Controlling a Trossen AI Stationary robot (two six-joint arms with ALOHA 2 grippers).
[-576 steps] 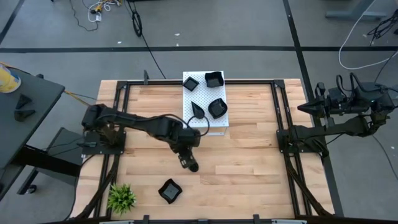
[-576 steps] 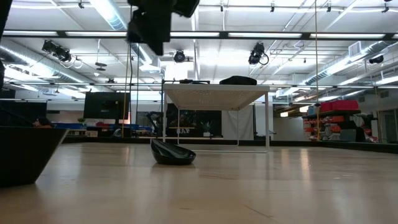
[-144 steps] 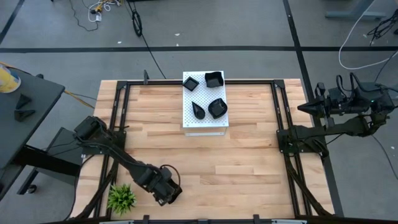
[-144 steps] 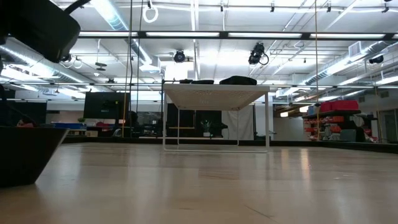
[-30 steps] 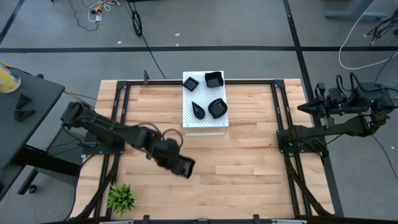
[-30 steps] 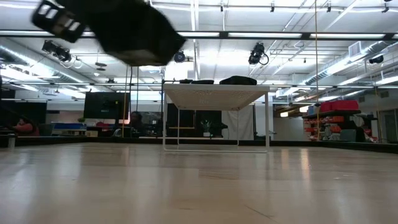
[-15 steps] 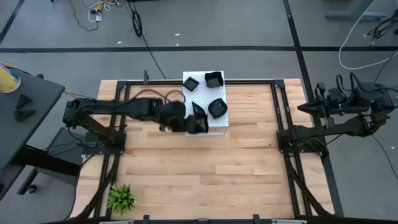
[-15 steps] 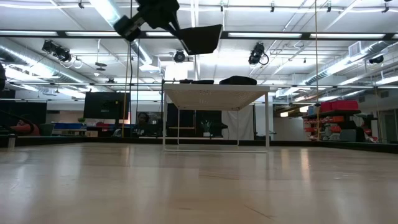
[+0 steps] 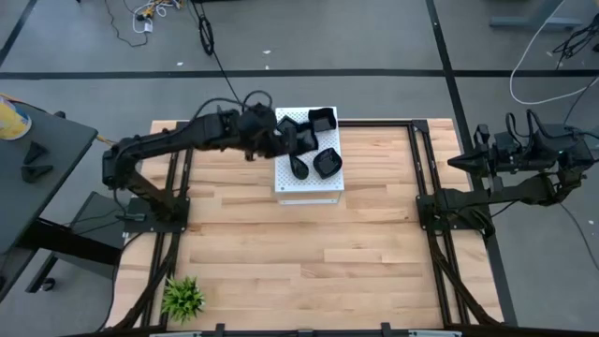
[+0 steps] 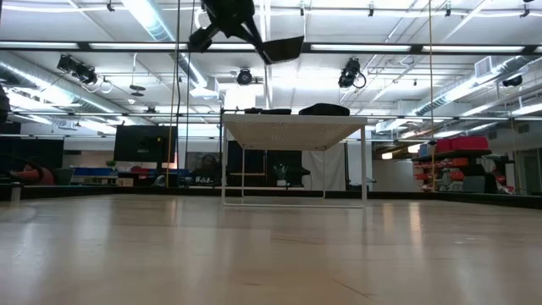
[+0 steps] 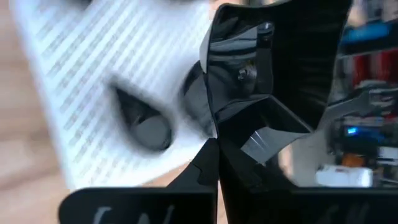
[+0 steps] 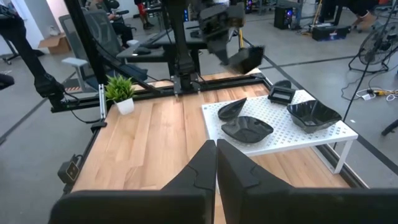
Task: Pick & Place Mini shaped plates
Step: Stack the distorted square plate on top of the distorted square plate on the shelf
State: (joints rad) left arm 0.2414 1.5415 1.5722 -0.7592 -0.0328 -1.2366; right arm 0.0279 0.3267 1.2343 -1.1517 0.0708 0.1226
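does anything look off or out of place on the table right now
Nothing stands out. Four black plates sit apart on the white board, none tipped or spilled. The left gripper holds a fifth plate in the air over the board. The right gripper waits shut at the table's right side.

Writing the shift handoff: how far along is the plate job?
Done: four mini plates sit on the white board. In hand: the left hand is shut on a fifth black plate, held above the board. Left: setting it down. Right hand parked.
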